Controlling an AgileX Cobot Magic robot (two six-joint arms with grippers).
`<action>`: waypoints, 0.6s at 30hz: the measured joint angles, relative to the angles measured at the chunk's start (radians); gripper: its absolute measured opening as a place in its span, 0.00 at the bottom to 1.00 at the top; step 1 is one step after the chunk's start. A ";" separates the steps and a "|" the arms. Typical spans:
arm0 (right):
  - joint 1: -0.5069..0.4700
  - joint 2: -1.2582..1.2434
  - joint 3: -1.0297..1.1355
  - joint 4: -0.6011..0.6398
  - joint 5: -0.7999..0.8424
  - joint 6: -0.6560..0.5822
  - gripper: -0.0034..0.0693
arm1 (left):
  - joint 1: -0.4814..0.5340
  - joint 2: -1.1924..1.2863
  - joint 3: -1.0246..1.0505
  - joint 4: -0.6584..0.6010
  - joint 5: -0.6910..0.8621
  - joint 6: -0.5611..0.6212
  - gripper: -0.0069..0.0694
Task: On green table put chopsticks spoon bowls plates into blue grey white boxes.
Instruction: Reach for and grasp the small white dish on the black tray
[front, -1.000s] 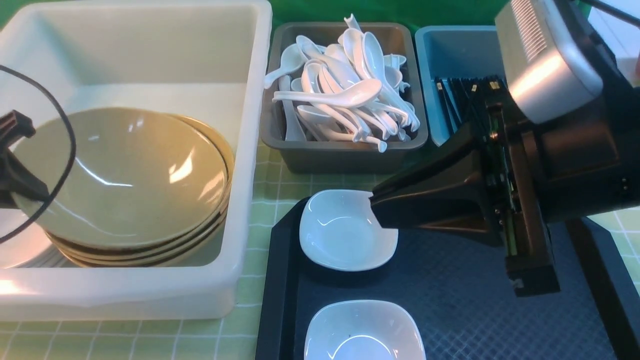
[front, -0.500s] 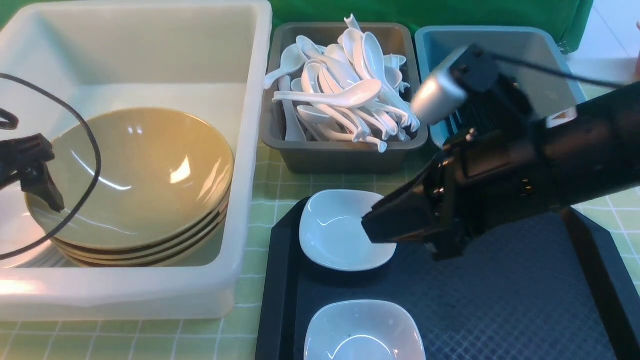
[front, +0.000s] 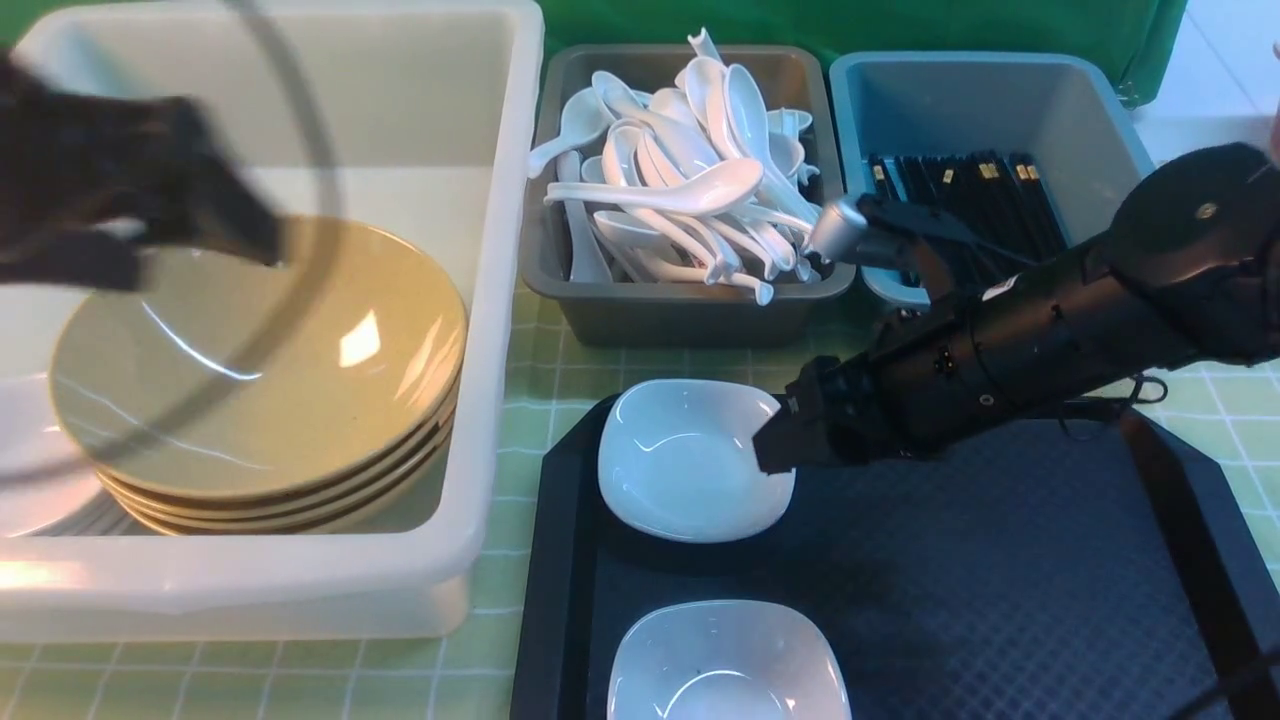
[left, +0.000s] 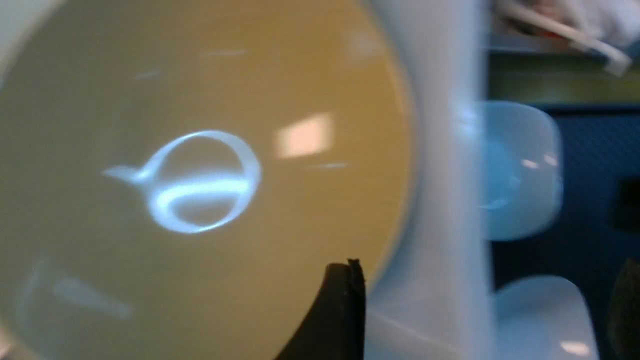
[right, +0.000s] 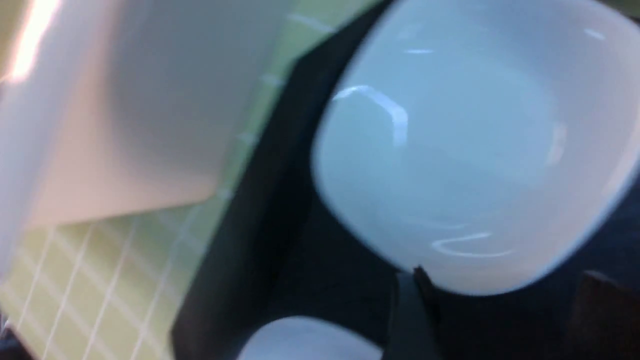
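Note:
Several tan bowls (front: 260, 370) sit stacked in the white box (front: 500, 300). My left gripper (front: 235, 235) hovers blurred above them, open and empty; in its wrist view the gripper (left: 485, 310) has its jaws wide apart, one fingertip over the top bowl. The grey box (front: 690, 315) holds several spoons (front: 690, 190), and the blue box (front: 1000, 90) holds chopsticks (front: 960, 180). Two white plates (front: 670, 460) (front: 725, 665) lie on the black tray (front: 1000, 600). My right gripper (front: 775, 450) is open at the far plate's right rim (right: 465, 150), one fingertip (right: 415, 285) beside it.
The green table (front: 540, 370) shows between the boxes and the tray. Something white (front: 40, 500) lies in the white box, left of the bowls. The right arm stretches low across the tray in front of the blue box.
The left gripper let go of the top bowl, opened, and rose toward the back of the white box. The right arm swung down low, and its jaws opened at the far plate's rim.

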 joint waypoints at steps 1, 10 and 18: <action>-0.006 0.017 0.000 0.004 -0.004 0.007 0.62 | -0.058 -0.020 0.024 -0.015 -0.014 0.045 0.88; -0.015 0.139 0.000 0.138 -0.093 0.003 0.62 | -0.333 -0.096 0.268 -0.046 -0.213 0.228 0.66; -0.015 0.209 0.000 0.212 -0.165 -0.011 0.60 | -0.344 -0.096 0.324 -0.070 -0.261 0.235 0.44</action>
